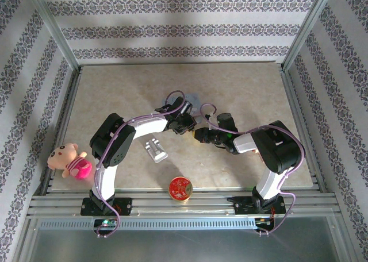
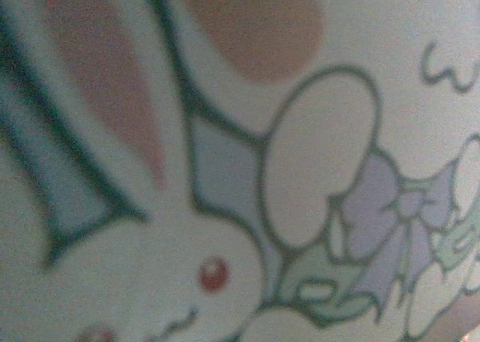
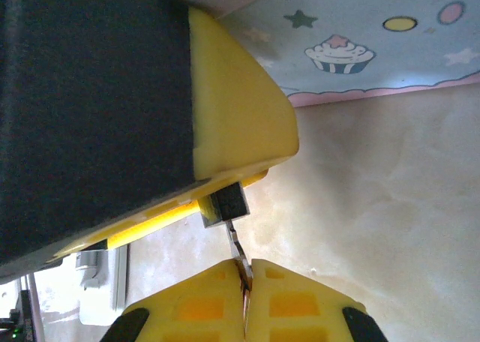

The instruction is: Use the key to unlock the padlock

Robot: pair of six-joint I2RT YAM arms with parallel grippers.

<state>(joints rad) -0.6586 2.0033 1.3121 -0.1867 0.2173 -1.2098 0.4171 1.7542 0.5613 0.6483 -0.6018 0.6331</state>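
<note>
Plush toy (image 1: pixel 70 160) far left at table edge; silver block (image 1: pixel 155 149) and round red tin (image 1: pixel 180 188) nearer centre. Left gripper (image 1: pixel 184 123) clamps padlock (image 3: pixel 225 205) mid-table, near pastel tin box (image 3: pixel 360 49). Key (image 3: pixel 235 241) meets padlock body, depth unclear, pinched in closed right gripper (image 3: pixel 245 274).

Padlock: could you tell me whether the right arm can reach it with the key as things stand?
Probably yes: the key pinched in the right gripper reaches the padlock, with nothing between them.
</note>
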